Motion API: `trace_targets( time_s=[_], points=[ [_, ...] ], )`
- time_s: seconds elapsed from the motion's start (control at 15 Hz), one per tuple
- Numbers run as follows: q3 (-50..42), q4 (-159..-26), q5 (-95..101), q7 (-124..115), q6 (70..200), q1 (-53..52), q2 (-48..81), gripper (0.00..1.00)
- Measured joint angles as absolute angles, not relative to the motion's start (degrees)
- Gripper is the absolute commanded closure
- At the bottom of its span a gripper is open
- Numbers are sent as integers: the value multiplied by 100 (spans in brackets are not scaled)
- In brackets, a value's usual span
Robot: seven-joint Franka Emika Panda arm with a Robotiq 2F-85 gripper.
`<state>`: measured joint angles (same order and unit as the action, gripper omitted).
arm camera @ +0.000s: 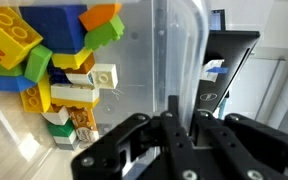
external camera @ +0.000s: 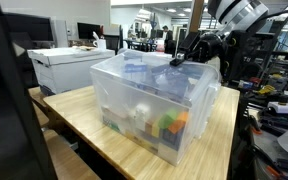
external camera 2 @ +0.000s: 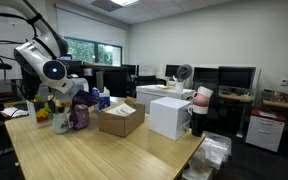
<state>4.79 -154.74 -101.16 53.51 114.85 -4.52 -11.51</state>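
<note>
A clear plastic bin (external camera: 149, 85) stands on a wooden table (external camera: 89, 125). It holds several toy blocks (external camera: 164, 125) in yellow, green, orange, blue and white. In the wrist view the blocks (arm camera: 54, 60) lie piled behind the clear bin wall (arm camera: 179, 45). My gripper (external camera: 180, 58) is at the bin's far upper rim. In the wrist view the two black fingers (arm camera: 184, 108) stand close together, with the edge of the bin wall in the narrow gap between them. In an exterior view the arm (external camera 2: 49, 70) bends over colourful objects on the table.
A white chest (external camera: 69, 65) stands behind the table. A cardboard box (external camera 2: 121, 118) and a white box (external camera 2: 169, 115) sit on the table beside the arm. Desks with monitors (external camera 2: 234, 78) and a fan (external camera 2: 184, 72) stand behind.
</note>
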Motion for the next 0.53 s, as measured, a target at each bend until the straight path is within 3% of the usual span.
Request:
trace_targets(
  time_s=[0.07,0.27,0.53],
  points=[
    [481,-15474,-10118,5355,11486,-452,-1151,68],
    [500,-15467,-10130,5357,11500,-452,-1154,61],
    [476,-15494,-10004,5343,11584,-376,-1277,41]
  ],
)
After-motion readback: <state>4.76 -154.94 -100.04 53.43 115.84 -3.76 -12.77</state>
